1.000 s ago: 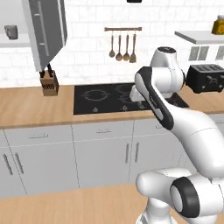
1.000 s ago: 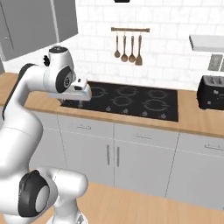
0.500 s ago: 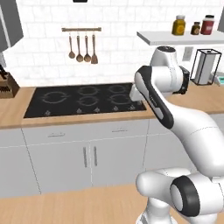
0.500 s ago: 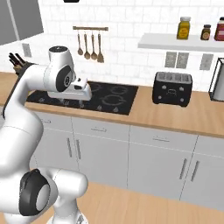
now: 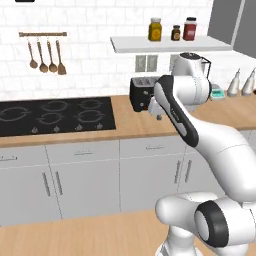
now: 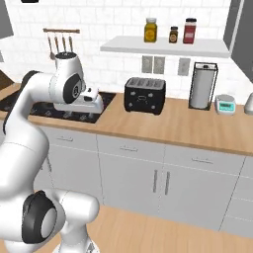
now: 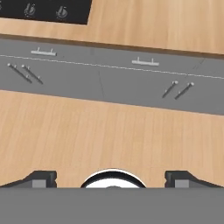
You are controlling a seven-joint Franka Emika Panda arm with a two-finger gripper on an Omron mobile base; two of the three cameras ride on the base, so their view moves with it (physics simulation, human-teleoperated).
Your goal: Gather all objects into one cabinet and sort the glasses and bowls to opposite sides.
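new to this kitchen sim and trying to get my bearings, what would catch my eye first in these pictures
The big white robot arm stands before the wooden countertop, its open gripper empty and looking down at the grey base-cabinet fronts. Next is the black four-slot toaster on the counter, right of the black cooktop. Above it, three jars line a white wall shelf.

A long wooden counter [image 6: 192, 129] runs across the kitchen. A black toaster [image 6: 144, 95] sits on it near the wall. To the right stands a tall paper towel roll [image 6: 202, 85], and beside it a small scale [image 6: 226, 104]. A black stove top [image 6: 74, 106] lies at the left. Three jars [image 6: 150, 30] stand on a white shelf [image 6: 163, 46]. The white arm [image 6: 44, 99] bends in front of the counter.
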